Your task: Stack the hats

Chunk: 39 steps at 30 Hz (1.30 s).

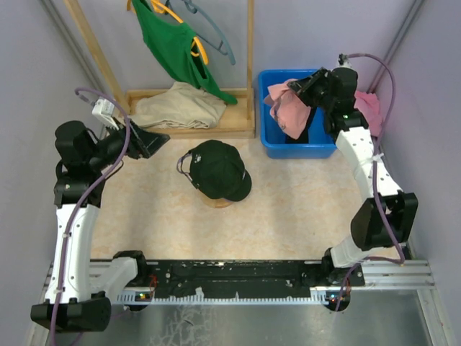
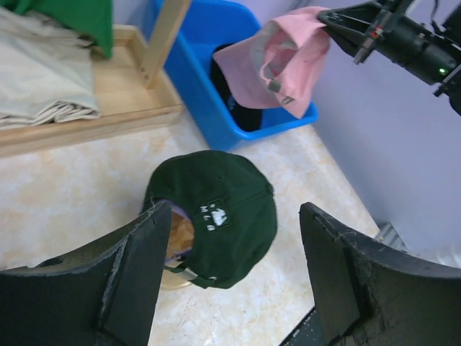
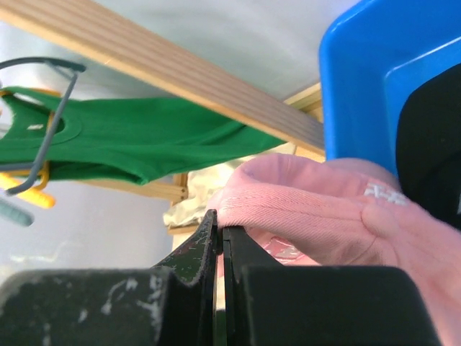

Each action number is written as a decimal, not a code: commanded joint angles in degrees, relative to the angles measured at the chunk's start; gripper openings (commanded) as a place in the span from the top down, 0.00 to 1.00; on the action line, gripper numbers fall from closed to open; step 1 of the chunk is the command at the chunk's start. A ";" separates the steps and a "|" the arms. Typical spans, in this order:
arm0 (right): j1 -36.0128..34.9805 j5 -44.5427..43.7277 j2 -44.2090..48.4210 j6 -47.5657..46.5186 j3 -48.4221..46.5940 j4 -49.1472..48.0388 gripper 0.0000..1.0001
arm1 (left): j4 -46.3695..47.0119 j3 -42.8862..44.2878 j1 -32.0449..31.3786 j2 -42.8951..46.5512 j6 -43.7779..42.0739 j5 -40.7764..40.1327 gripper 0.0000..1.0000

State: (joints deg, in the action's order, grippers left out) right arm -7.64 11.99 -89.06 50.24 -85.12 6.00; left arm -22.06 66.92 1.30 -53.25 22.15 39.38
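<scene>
A dark green cap (image 1: 217, 170) with a small white logo sits mid-table on a low wooden stand, and a lavender edge (image 2: 174, 211) shows under its back opening. My left gripper (image 1: 150, 137) is open and empty, hovering left of the cap; the left wrist view shows the dark green cap (image 2: 230, 205) below the open jaws. My right gripper (image 1: 299, 85) is shut on the brim edge of the pink cap (image 1: 289, 109), which hangs above the blue bin (image 1: 274, 144). The right wrist view shows the pink cap (image 3: 324, 209) pinched. A black cap (image 3: 432, 144) lies in the bin.
A wooden rack (image 1: 238, 122) at the back holds a beige cloth (image 1: 176, 108). A green shirt (image 1: 176, 43) hangs on a hanger above it. A bright pink cloth (image 1: 369, 107) lies right of the bin. Purple walls close in both sides.
</scene>
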 commanded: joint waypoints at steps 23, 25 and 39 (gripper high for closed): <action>-8.40 14.63 14.68 5.40 -4.70 1.64 1.00 | 28.60 9.54 -29.50 -17.60 0.54 -6.07 0.17; -8.72 14.98 14.84 5.83 -4.77 1.54 1.00 | 30.21 9.82 -32.62 -19.36 -0.94 -8.97 0.16; -9.83 16.96 15.87 6.36 -4.76 2.81 1.00 | 36.59 10.15 -42.40 -25.96 -3.74 -20.63 0.08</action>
State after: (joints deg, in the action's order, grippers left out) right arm -17.10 26.94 -76.55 55.77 -87.22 11.25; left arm 8.93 76.38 -40.05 -78.61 18.72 22.79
